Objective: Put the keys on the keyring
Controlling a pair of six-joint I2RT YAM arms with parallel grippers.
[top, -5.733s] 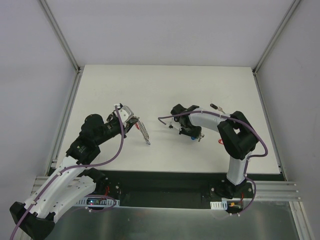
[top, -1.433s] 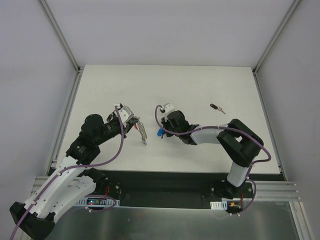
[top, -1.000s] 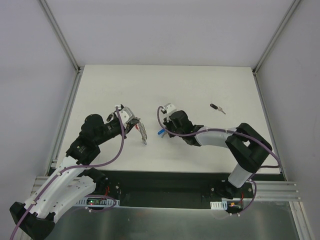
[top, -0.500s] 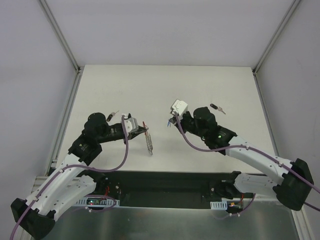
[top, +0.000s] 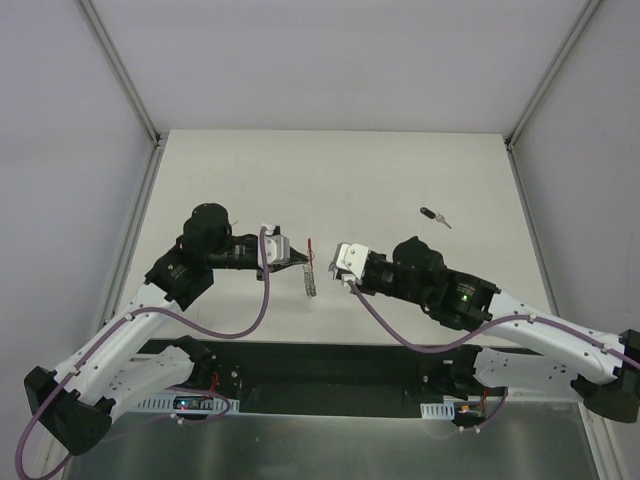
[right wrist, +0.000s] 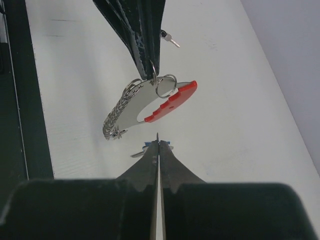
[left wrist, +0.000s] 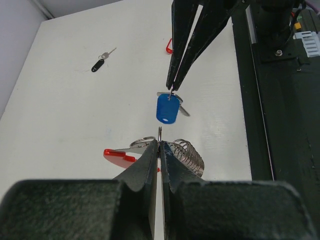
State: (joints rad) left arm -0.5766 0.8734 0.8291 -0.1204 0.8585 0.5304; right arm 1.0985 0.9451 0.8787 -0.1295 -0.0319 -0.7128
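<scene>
Just right of the keyring (right wrist: 170, 102), the right gripper (right wrist: 158, 142) now points straight at it, its jaws pinched flat on the small ring of the blue key (left wrist: 167, 109), whose head dangles below the tips. A second ago that gripper was low, with the key down by the table (top: 400, 170), and the keyring's chain hung in the air. The right arm has since lifted and both have swung round, so the two grippers now meet tip to tip in the air.

The left gripper (left wrist: 159, 146) is clamped thin on the keyring's metal ring. The red band sticks out to one side of the ring and the chain sags to the other, all of it off the table. The blue key hangs just beside the keyring's ring but apart from it; a gap shows between them in the left wrist view, so nothing is threaded yet.

This looks like the end of the carrying and the start of the joining. The next step should be a fine one: the key's ring has to find the split in the keyring's ring, and both parts swing freely, so a small miss is likely.

The black key (top: 432, 214) lies well apart from the keyring, on the far right. The red key (left wrist: 169, 46) lies beyond the keyring on the right arm's side. Both are still to be done.
</scene>
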